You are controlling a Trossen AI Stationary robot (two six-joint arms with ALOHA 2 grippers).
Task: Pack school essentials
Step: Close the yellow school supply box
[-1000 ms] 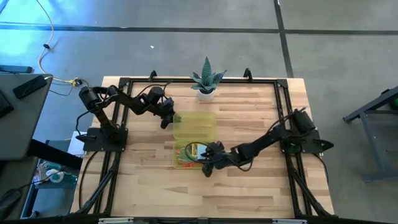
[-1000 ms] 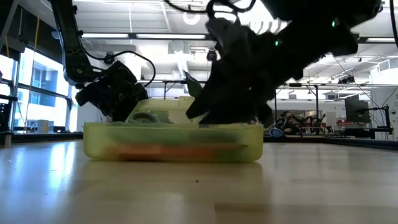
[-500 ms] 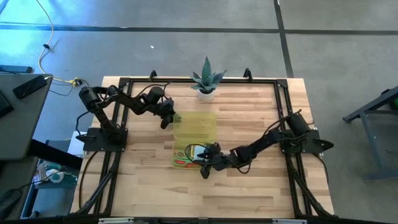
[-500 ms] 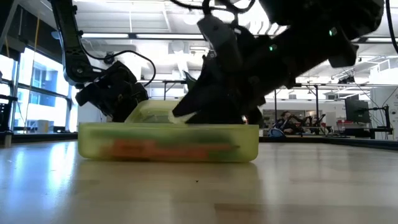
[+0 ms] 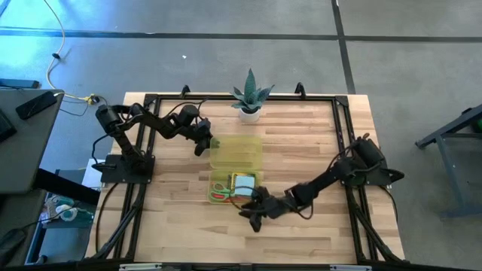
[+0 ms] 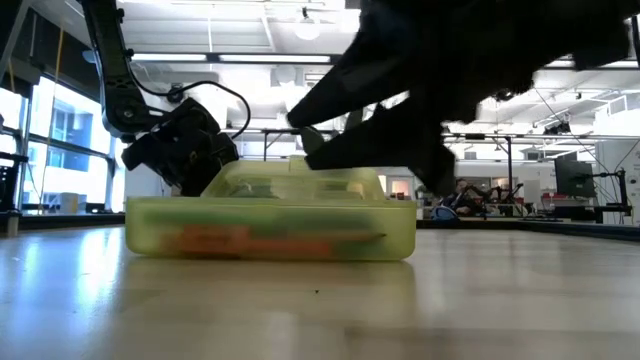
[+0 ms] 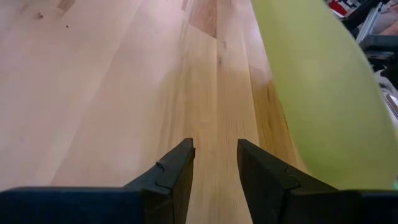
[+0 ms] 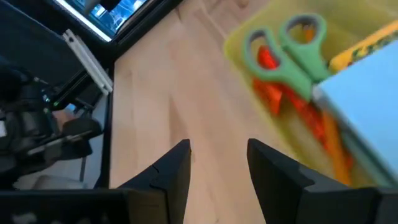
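Note:
A translucent yellow-green case lies open on the table, its lid [image 5: 236, 150] flat toward the far side and its tray [image 5: 213, 197] toward the near side. In the tray lie green-handled scissors [image 5: 220, 185] [image 8: 287, 48], a light-blue notepad [image 5: 243, 183] [image 8: 368, 93] and orange pencils [image 8: 314, 121] [image 6: 250, 243]. My right gripper [image 5: 253, 216] [image 8: 217, 152] is open, just off the tray's near edge, over bare wood. My left gripper [image 5: 203, 143] [image 7: 215, 155] is open, low over the table, close beside the lid's left edge [image 7: 292, 118].
A spiky green potted plant [image 5: 250, 99] stands at the table's far edge behind the lid. The black frame rails [image 5: 340, 128] run along the table's sides. Bare wood lies on the near side and to the right of the case.
My right gripper has drawn back from above the tray toward the table's near edge and now hovers off the tray's rim. The light-blue notepad, hidden under it a second ago, now shows lying in the tray beside the scissors.

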